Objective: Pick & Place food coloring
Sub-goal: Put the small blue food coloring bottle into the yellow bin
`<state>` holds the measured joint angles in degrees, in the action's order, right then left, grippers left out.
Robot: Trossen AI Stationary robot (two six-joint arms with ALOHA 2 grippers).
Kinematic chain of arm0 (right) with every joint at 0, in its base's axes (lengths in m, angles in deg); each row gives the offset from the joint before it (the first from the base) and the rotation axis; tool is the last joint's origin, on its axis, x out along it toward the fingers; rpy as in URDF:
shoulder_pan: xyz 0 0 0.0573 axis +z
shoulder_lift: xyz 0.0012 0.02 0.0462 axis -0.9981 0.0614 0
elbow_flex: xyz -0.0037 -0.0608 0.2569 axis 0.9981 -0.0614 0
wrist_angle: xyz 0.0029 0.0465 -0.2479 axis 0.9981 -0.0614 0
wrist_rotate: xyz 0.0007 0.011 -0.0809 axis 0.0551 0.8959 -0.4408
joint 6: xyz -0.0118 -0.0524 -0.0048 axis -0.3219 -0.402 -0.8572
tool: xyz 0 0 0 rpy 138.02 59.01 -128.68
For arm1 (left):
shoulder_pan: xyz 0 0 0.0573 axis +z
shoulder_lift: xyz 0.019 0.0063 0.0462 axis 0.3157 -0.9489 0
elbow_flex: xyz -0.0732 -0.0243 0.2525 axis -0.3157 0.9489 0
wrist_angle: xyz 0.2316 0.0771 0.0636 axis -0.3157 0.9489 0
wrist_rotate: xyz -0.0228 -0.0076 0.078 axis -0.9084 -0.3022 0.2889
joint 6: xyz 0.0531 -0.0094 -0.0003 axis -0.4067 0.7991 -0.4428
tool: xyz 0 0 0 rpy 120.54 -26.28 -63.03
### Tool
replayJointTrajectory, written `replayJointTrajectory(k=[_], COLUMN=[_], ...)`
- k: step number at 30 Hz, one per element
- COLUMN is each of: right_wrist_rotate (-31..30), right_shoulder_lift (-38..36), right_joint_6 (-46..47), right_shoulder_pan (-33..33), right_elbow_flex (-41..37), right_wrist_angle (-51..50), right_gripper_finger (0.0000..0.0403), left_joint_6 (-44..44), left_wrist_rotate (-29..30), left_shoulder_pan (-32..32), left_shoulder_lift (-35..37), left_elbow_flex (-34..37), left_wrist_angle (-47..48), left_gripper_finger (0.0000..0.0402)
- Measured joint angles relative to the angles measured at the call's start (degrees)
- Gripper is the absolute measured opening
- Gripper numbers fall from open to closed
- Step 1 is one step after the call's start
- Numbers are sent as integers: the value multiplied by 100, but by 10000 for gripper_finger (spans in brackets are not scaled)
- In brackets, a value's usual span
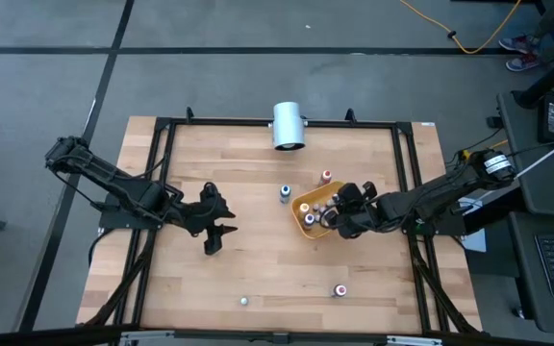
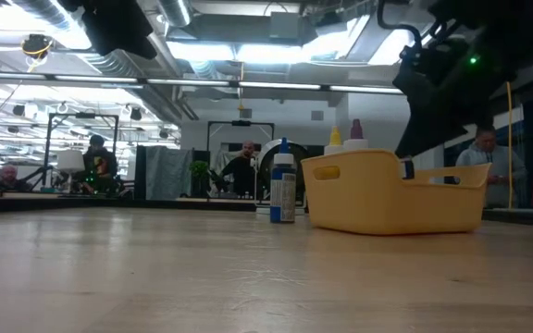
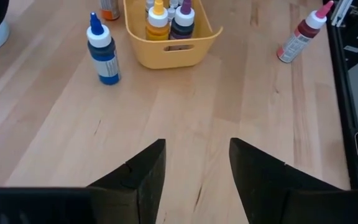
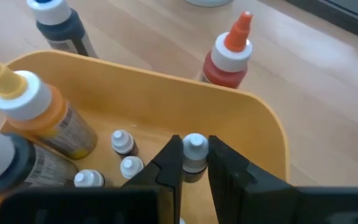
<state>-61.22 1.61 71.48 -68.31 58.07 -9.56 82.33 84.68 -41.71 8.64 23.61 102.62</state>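
Note:
The food coloring shows as tiny pale-capped dropper bottles (image 4: 122, 142) standing on the floor of the yellow tray (image 4: 166, 93), beside a yellow-capped bottle (image 4: 36, 109) and a dark one (image 4: 5, 163). My right gripper (image 4: 195, 157) reaches down into the tray (image 1: 308, 207) and is shut on one tiny bottle. My left gripper (image 3: 196, 165) is open over bare table (image 1: 217, 234), left of the tray. Another tiny bottle (image 1: 244, 301) sits near the table's near edge. My right gripper pinches one tiny food coloring bottle between its two fingers, just below the pale cap (image 4: 195, 144). The fingers come slanting down from above, inside the tray near its wall. The bottle stands upright in the hold; its base is hidden by the fingers, so whether it is lifted I cannot tell.
A blue-capped bottle (image 1: 285, 194) and a red one (image 1: 326, 177) stand just outside the tray on its far side. A maroon bottle (image 1: 339, 289) stands near the near edge. A white cylinder (image 1: 288, 125) lies at the far edge. A black frame (image 1: 162, 173) borders the table.

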Motion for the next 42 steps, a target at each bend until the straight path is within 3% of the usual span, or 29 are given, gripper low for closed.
replayJointTrajectory(k=[15, 24, 42], right_wrist_rotate=[96, 396, 372], right_shoulder_lift=[46, 732, 748], right_joint_6=[647, 35, -118], right_shoulder_pan=[-79, -295, -534], right_elbow_flex=[-348, -202, -201], right_wrist_angle=[201, 851, 796], right_gripper_finger=[60, 60, 60], left_joint_6=[-286, -372, -375], left_wrist_rotate=[-3, -212, -378], left_shoulder_pan=[-28, -26, -33], left_shoulder_lift=[0, -1, -1], left_elbow_flex=[2, 2, 2], left_wrist_angle=[-4, -5, -16], left_gripper_finger=[173, 173, 173])
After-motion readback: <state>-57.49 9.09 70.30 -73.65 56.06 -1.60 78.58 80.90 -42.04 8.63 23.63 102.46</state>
